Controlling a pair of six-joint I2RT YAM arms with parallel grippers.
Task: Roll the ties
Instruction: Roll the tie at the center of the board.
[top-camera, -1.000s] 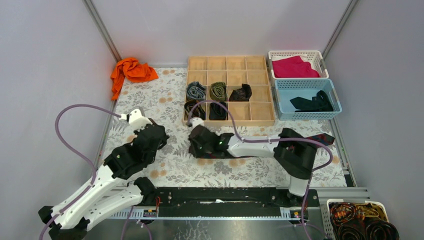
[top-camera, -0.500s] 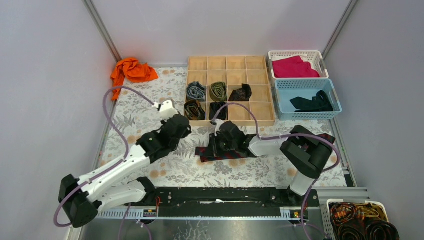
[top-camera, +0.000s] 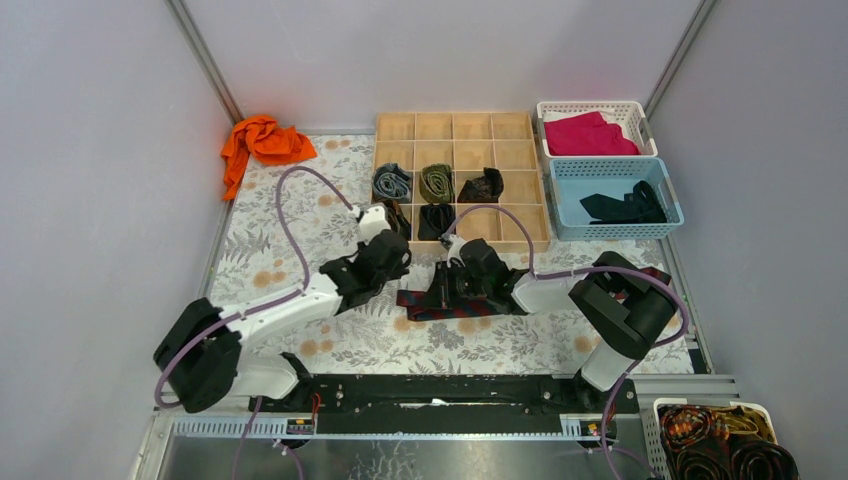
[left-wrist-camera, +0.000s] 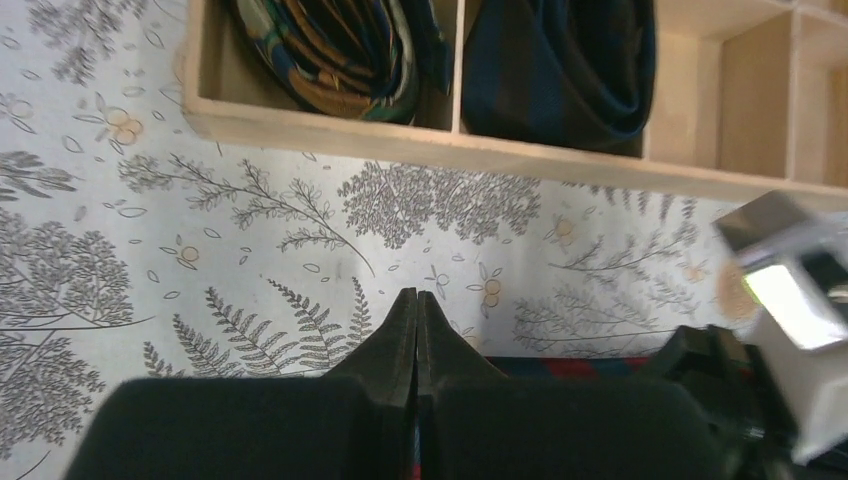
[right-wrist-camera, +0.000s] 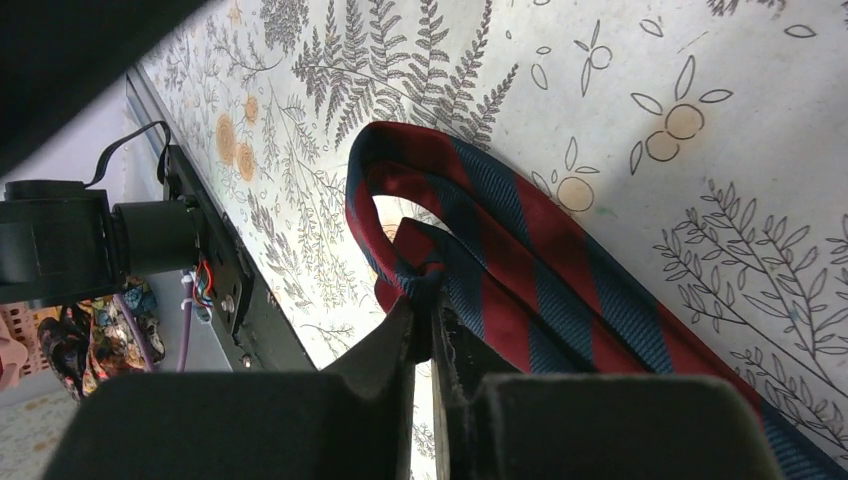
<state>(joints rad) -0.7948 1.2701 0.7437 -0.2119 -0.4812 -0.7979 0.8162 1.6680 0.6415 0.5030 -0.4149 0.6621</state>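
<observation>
Swung in from far left since a second ago, holds left pincer (left-wrist-camera: 417, 305), pressed together, beside the tie (right-wrist-camera: 520, 270) on the bench (top-camera: 270, 230) before the tray (top-camera: 460, 243), likely to pin it, right pincer (right-wrist-camera: 425, 320) clamped on its folded end for rolling.

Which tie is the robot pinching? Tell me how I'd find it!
Find the wooden tray at the back of the flowery mat. Just in front of it a tie lies on the mat, its folded end pinched by the right gripper. It alone has red and navy stripes, and it lies loose, while the rolled ties sit coiled in the tray.
</observation>
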